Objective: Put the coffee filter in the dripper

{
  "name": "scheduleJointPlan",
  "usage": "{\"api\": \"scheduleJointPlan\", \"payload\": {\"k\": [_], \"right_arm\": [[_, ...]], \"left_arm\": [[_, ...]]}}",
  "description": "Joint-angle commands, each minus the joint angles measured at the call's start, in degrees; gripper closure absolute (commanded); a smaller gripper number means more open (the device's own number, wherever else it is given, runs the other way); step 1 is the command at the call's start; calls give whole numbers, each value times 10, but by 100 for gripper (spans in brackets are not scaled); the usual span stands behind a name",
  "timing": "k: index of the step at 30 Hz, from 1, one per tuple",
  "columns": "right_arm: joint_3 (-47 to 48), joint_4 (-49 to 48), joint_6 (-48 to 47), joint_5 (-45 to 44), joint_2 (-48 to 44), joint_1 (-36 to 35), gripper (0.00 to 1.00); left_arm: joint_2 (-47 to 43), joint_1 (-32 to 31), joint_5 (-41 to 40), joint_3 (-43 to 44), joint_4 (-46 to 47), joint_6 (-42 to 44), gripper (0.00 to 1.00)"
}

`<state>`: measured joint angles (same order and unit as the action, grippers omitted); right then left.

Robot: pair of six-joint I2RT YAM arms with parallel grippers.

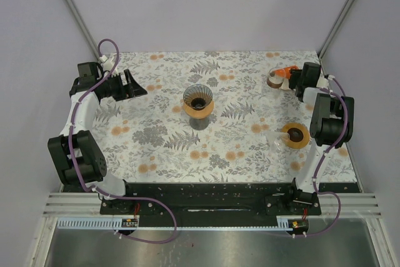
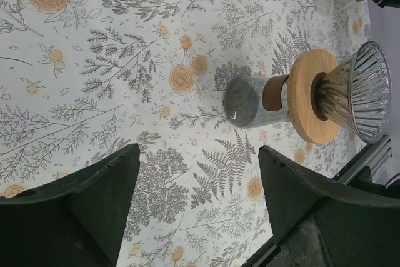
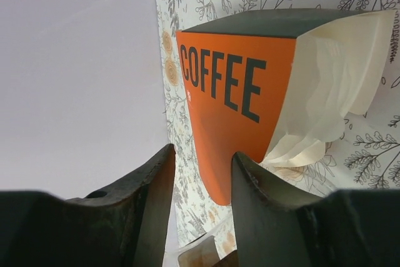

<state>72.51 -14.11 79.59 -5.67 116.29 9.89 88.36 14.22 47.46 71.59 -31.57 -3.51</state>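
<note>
Right claw [image 3: 203, 154], jaws narrowly apart, faces a corner of the orange filter box [image 3: 231, 92]; contact unclear. Left claw [image 2: 199, 151] gapes wide, empty.

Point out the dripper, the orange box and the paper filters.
dripper [image 2: 357, 89]: left wrist view, ribbed glass cone.
orange box [image 3: 231, 114]: right wrist view, printed side.
paper filters [image 3: 331, 85]: right wrist view, white folds sticking out.
</note>
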Motion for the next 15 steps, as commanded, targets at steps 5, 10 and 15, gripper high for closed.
{"api": "scheduleJointPlan", "payload": {"k": [5, 10, 15], "right_arm": [[14, -41, 38, 25, 24, 9, 63], [12, -41, 43, 29, 36, 14, 70], [12, -50, 32, 30, 44, 17, 77]], "left_arm": [[-2, 5, 23, 18, 12, 1, 19], [-2, 4, 20, 18, 11, 2, 19], [-6, 5, 21, 16, 11, 2, 19]]}}
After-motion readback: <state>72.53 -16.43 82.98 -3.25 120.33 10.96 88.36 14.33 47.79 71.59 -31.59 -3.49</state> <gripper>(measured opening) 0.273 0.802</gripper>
